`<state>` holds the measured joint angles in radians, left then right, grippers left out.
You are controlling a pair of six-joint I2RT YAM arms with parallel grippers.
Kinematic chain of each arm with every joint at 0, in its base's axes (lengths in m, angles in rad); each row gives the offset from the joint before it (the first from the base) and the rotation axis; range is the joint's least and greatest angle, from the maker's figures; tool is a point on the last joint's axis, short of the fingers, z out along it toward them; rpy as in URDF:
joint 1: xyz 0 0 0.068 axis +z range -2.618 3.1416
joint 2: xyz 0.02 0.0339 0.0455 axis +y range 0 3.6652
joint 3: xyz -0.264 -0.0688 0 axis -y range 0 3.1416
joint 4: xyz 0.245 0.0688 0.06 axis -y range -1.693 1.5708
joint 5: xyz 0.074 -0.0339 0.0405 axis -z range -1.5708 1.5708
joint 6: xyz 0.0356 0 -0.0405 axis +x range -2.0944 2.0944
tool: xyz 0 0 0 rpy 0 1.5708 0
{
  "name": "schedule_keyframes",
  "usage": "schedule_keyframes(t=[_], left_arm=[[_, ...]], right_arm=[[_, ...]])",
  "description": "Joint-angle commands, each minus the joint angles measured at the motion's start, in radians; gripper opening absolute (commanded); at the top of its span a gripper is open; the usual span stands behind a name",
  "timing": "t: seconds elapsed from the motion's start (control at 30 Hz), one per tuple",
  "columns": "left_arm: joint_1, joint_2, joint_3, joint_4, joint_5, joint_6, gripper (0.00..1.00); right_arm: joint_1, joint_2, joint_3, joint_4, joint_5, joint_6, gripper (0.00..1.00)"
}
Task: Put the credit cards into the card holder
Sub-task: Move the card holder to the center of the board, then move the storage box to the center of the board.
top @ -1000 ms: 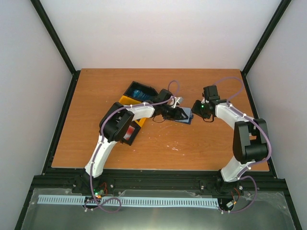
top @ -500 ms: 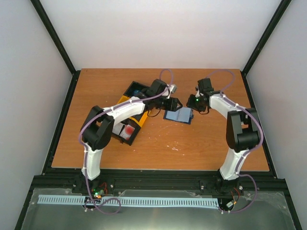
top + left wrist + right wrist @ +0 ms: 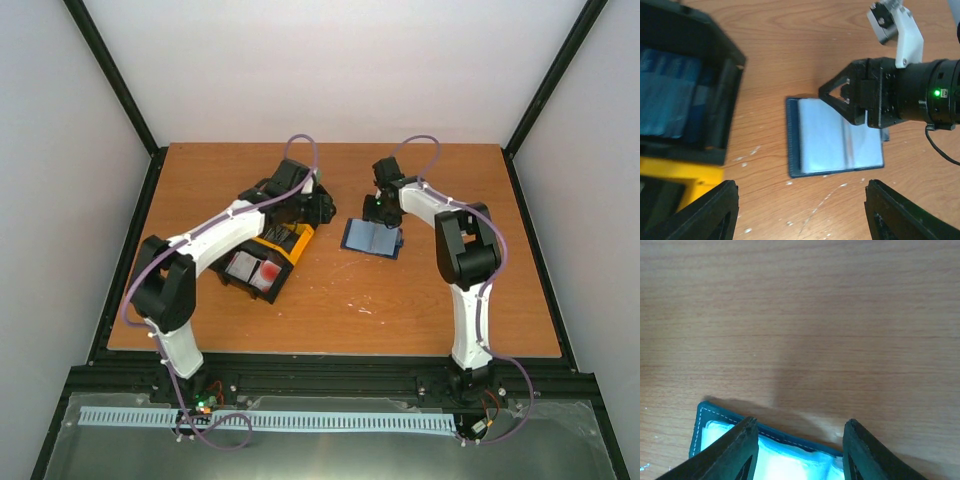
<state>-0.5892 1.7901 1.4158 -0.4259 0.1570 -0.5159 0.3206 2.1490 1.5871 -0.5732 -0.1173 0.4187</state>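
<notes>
Black fingers of your left gripper stand wide apart, empty, over the wooden table. Just beside them sits the black-and-yellow tray, blue credit cards in one compartment. Your right gripper is spread too, grasping nothing, straddling one edge of the card holder, which lies open and flat, pale blue inside up, between both grippers; whether it touches is unclear.

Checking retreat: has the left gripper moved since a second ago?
Yes. The left gripper went left, off the card holder, toward the tray.
</notes>
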Motion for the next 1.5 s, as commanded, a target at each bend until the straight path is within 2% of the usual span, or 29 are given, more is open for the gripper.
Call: schedule_keyframes(t=[0.0,0.17,0.47,0.6,0.73,0.83,0.93,1.1,1.3,1.37,1.47], left_arm=[[0.04,-0.071,-0.046,-0.073,-0.012,-0.007,0.71],[0.08,-0.109,-0.089,-0.133,-0.013,0.012,0.71],[0.116,-0.142,-0.126,-0.217,-0.036,0.081,0.71],[0.128,-0.1,-0.062,-0.269,-0.1,0.108,0.62],[0.138,-0.029,0.006,-0.307,-0.174,0.147,0.55],[0.15,0.03,0.049,-0.315,-0.227,0.161,0.53],[0.2,0.084,0.11,-0.314,-0.181,0.151,0.5],[0.209,0.133,0.123,-0.315,-0.112,0.163,0.51],[0.209,0.041,-0.053,-0.244,0.212,0.235,0.5],[0.209,0.037,-0.082,-0.259,0.229,0.234,0.5],[0.209,0.049,-0.094,-0.302,0.175,0.21,0.48]], right_arm=[[0.026,0.052,0.046,-0.063,-0.02,-0.013,0.47],[0.054,0.047,0.018,-0.127,-0.029,0.006,0.47],[0.112,-0.106,-0.198,-0.173,-0.032,0.1,0.47],[0.125,-0.176,-0.239,-0.168,-0.042,0.139,0.47],[0.122,-0.215,-0.193,-0.161,0.04,0.158,0.48],[0.113,-0.222,-0.148,-0.134,0.085,0.159,0.48],[0.097,-0.197,-0.084,-0.14,0.078,0.132,0.48],[0.078,-0.148,-0.019,-0.143,0.075,0.039,0.48],[0.074,-0.135,-0.013,-0.129,0.076,-0.009,0.48],[0.072,-0.126,-0.01,-0.13,0.071,-0.013,0.48],[0.068,-0.116,-0.009,-0.137,0.062,-0.015,0.48]])
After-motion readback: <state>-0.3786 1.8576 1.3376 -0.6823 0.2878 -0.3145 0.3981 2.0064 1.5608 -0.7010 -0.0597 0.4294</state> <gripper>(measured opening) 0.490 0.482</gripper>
